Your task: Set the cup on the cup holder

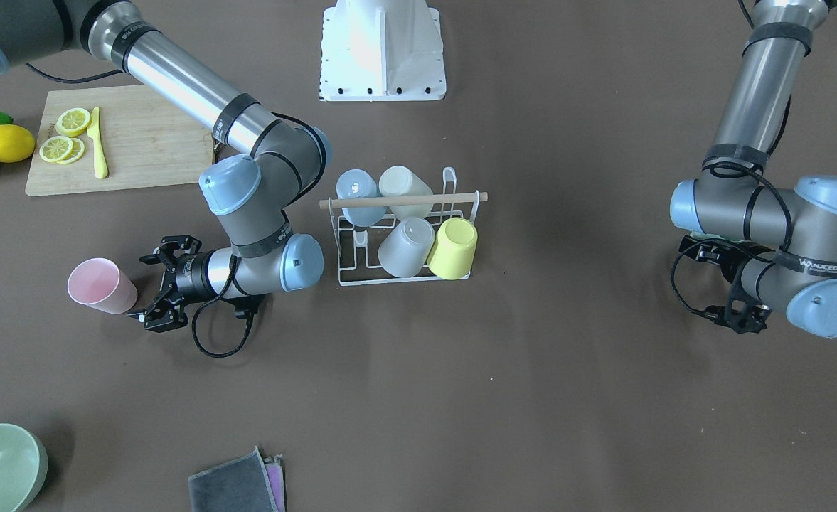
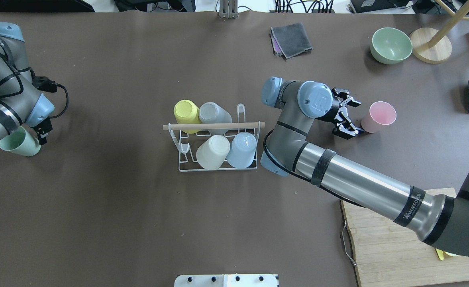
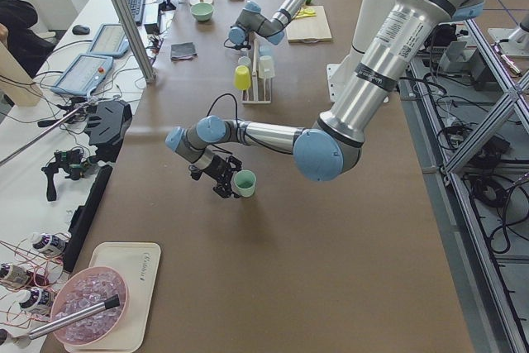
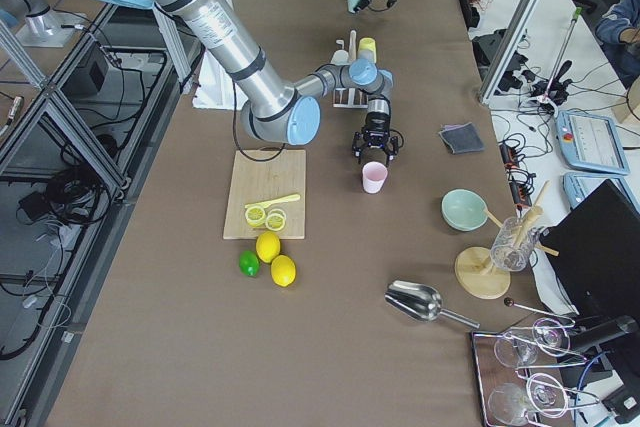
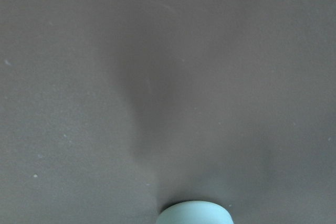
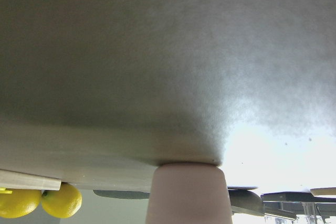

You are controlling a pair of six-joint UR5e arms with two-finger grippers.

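Lettering reading WANJEED runs along a black band on each of my forearms; nothing else is legible. My right gripper (image 2: 348,118) lies level with its jaws spread, just beside the pale pink plastic cup (image 2: 378,116) standing upright on the brown table (image 2: 99,207); I cannot tell whether a fingertip touches it. My left gripper (image 3: 228,181) is open beside a mint-green cup (image 3: 245,183), well apart from the rack. The white wire cup holder with its wooden rod (image 2: 214,126) stands at the table's middle, carrying four inverted cups: yellow (image 2: 186,111), grey (image 2: 214,113), cream (image 2: 212,151) and light blue (image 2: 242,149). A sage-green bowl (image 2: 391,45) sits at the far edge.
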